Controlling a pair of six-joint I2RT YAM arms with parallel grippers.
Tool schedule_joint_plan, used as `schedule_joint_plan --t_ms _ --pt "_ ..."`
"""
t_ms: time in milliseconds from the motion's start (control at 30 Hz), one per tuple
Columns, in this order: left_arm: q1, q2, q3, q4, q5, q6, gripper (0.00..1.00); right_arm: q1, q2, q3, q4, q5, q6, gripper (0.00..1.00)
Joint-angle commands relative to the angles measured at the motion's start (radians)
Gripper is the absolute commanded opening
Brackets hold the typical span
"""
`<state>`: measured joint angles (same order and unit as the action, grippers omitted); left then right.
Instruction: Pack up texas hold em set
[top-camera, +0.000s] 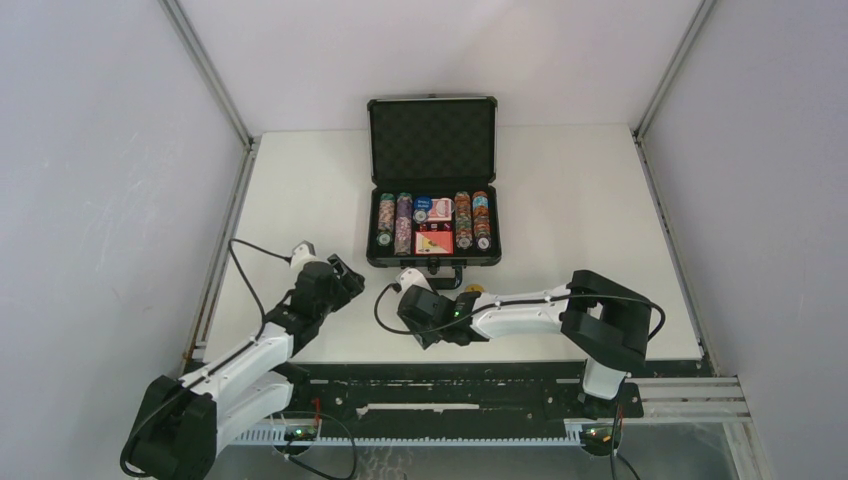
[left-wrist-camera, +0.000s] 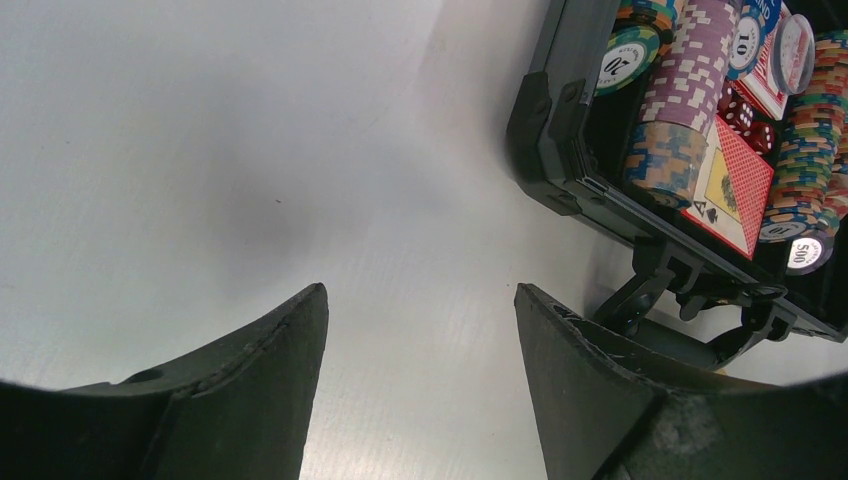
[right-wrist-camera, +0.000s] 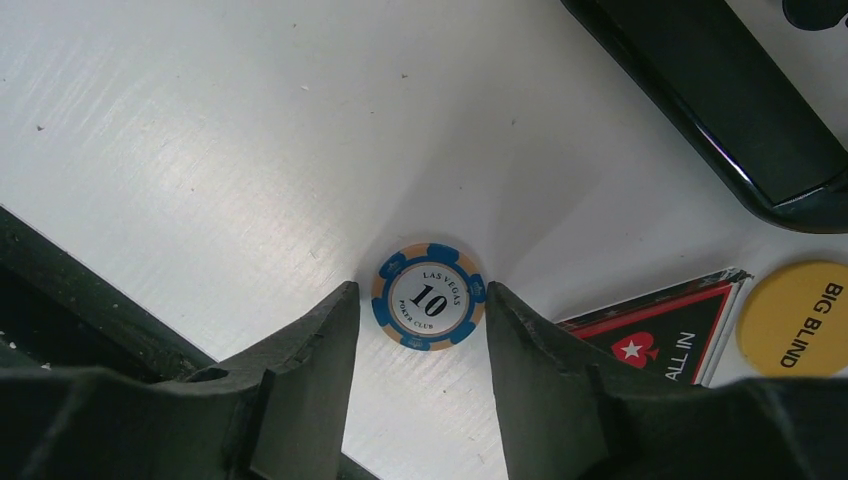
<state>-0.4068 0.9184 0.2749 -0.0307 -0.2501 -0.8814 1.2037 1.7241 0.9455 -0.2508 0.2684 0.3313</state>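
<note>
The white worktop (top-camera: 600, 220) carries everything. The left arm (top-camera: 250, 360) reaches up from the near left corner. The right arm (top-camera: 540, 310) lies across the near edge, pointing left.

The black briefcase (top-camera: 432, 140) sits at the far middle of the worktop. It is open, its foam-lined lid upright and its handle toward the arms.

The left claw (left-wrist-camera: 420, 295) hangs over bare worktop near the case's front left corner, fingers wide apart with nothing between them. The right claw (right-wrist-camera: 420, 285) is low over the worktop in front of the case handle.

Inside the case, rows of poker chips (top-camera: 404, 222) lie on edge down the left and right sides. Two red card boxes (top-camera: 434, 240) lie between the rows.

A black and red "ALL IN" plaque (right-wrist-camera: 665, 335) lies flat on the worktop just right of the right claw. A yellow "BIG BLIND" button (right-wrist-camera: 795, 315) lies beside it.

A single blue and tan chip (right-wrist-camera: 428, 296), marked 10, lies flat on the worktop between the right claw's fingers. Each finger stands right at its rim. Whether they pinch it I cannot tell.

Small red dice (left-wrist-camera: 740, 110) sit in the case between the chip rows, next to a card box.
</note>
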Motion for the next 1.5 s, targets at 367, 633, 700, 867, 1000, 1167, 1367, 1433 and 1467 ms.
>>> schedule_joint_plan --t_ms 367,633,700,867,1000,1167,1367,1433,1467 --pt "-0.006 -0.003 0.04 0.025 0.007 0.024 0.73 -0.001 -0.024 0.007 0.006 0.025 0.011 0.46" --pt "-0.006 0.004 0.042 0.028 0.009 0.025 0.73 -0.007 -0.052 0.008 0.012 0.032 0.0 0.43" --pt "-0.006 0.004 0.042 0.027 0.01 0.025 0.73 -0.011 -0.061 0.006 0.014 0.032 -0.004 0.43" --pt "-0.006 0.004 0.043 0.028 0.009 0.025 0.73 -0.018 -0.073 0.01 0.009 0.035 -0.014 0.42" --pt "-0.006 0.005 0.043 0.029 0.013 0.026 0.73 -0.027 -0.068 0.012 0.003 0.036 -0.01 0.54" --pt "-0.006 0.006 0.043 0.031 0.016 0.027 0.73 -0.042 -0.044 0.01 -0.005 0.025 0.002 0.73" --pt "-0.006 0.006 0.041 0.031 0.017 0.028 0.73 -0.047 -0.026 0.01 0.012 -0.039 0.012 0.7" --pt "-0.006 0.003 0.041 0.031 0.019 0.029 0.73 -0.048 -0.028 0.01 0.007 -0.055 0.015 0.68" --pt "-0.006 0.003 0.041 0.031 0.019 0.029 0.73 -0.049 -0.03 0.011 0.0 -0.067 0.017 0.65"
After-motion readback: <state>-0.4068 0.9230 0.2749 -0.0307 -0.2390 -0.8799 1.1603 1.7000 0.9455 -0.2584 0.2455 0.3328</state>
